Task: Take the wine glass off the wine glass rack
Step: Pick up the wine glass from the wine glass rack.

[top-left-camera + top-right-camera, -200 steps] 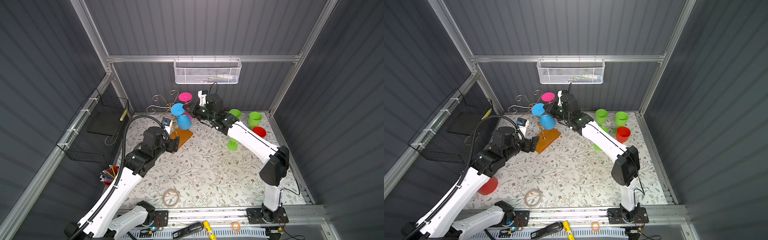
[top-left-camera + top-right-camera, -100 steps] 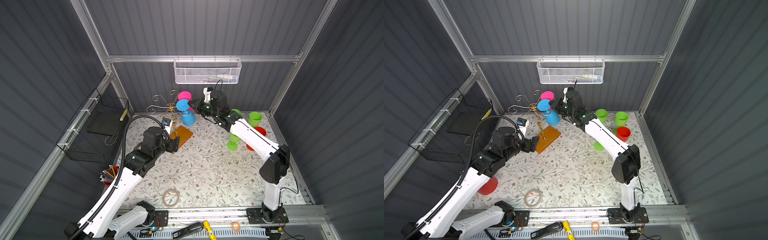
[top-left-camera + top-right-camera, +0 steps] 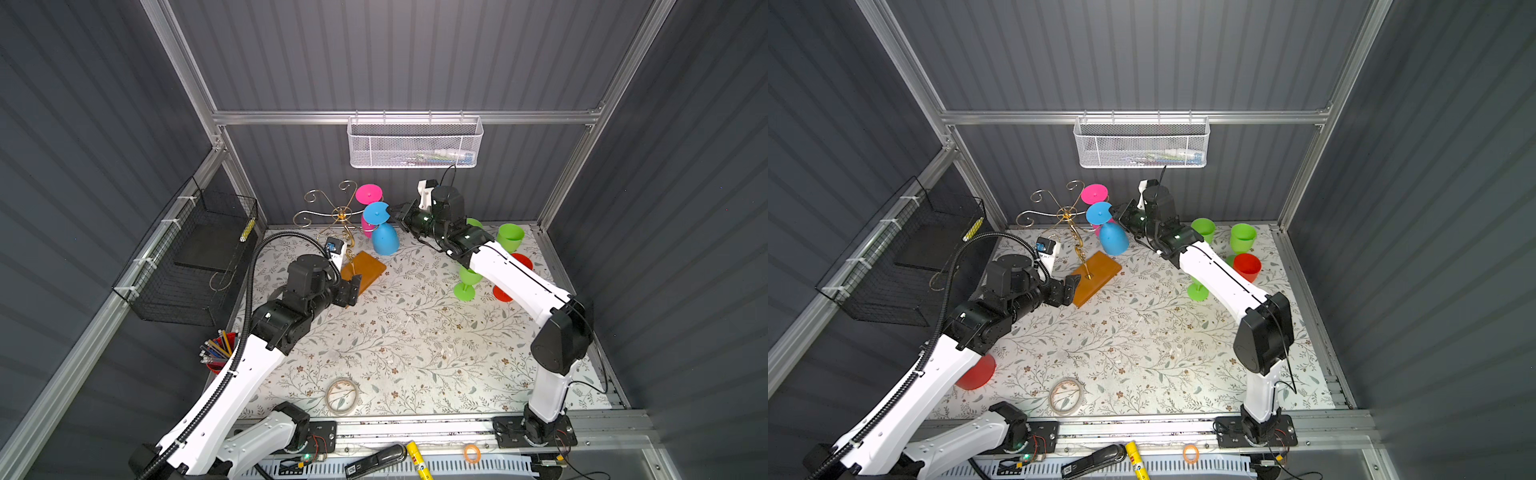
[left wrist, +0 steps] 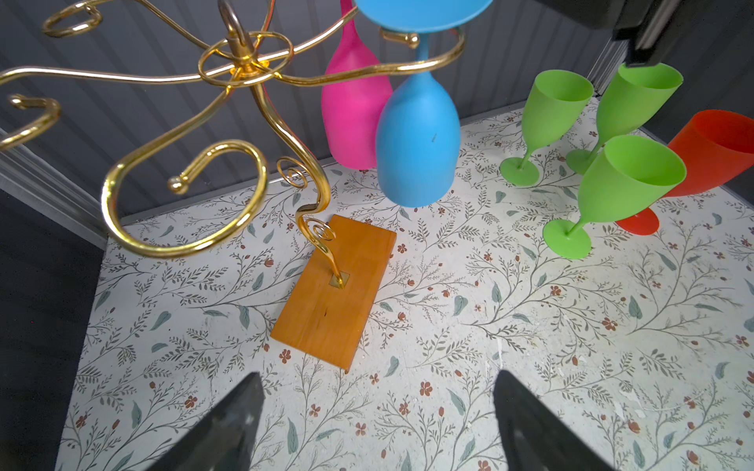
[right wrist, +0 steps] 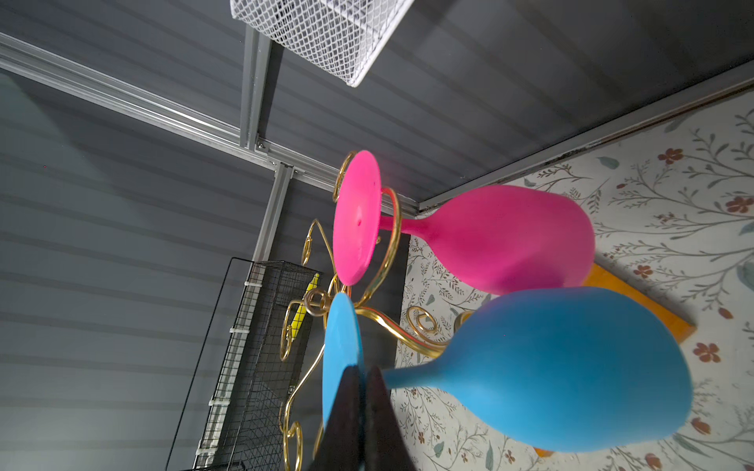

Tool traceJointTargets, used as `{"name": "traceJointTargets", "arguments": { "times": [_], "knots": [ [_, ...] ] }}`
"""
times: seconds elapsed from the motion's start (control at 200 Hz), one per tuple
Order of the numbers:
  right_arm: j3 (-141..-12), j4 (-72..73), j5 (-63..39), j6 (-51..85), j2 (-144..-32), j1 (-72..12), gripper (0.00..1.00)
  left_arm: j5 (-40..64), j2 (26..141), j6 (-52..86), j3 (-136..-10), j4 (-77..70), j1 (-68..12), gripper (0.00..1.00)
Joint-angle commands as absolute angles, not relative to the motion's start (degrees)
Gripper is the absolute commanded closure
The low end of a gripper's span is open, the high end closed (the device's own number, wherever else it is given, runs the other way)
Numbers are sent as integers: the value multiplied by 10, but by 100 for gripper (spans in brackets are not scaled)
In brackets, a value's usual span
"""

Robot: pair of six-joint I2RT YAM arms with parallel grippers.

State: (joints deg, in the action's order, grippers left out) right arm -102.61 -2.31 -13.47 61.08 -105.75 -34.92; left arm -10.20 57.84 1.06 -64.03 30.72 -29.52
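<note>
**Right gripper [image 5: 362,377] clamped on foot of blue glass: removal begun, not finished**

Obs. Right gripper's black fingers are pressed together on the rim of the round foot of the blue plastic wine glass [image 5: 571,367]. The glass hangs bowl-down and tilted beside the thin gold wire wine glass rack [image 3: 341,214], which has curled arms and stands on an orange-brown wooden base [image 4: 334,285].

Obs. In the left wrist view the blue stem crosses the mouth of 1 curled arm, right by its ball tip. I cannot tell whether the stem is fully clear of the wire.

Obs. Left gripper [image 4: 375,428] has its jaws wide apart and holds nothing. It sits well above the floral mat [image 4: 530,326], near the closest end of the wooden base and not touching it.

Obs. Pink plastic wine glass [image 5: 502,236] hangs bowl-down in the neighbouring curl, with nothing gripping it. 3 green plastic goblets [image 4: 628,179] and 1 red plastic goblet [image 4: 718,151] stand upright on the mat, well apart from the rack.

Progress (judged). The grasp is done. The draw-out is in hand, but the blue glass is at the rack and not away from it.

Left to do (judged):
1. Slide the stem sideways out of the curl.
2. Carry the glass clear of the wire.
3. Set it on the mat.

Note. Nothing holds the base, so a snagged stem could drag or tip the rack.
</note>
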Motion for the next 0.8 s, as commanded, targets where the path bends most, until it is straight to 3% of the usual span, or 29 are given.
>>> {"name": "traceJointTargets", "arguments": {
  "times": [0.0,0.796],
  "knots": [
    [-999,16,-131,611,-1018,-342,100,-88,568,14,-637,300,-292,12],
    [-752,35,-120,579,-832,-335,100,-62,564,18,-624,293,-292,12]
  ]
}}
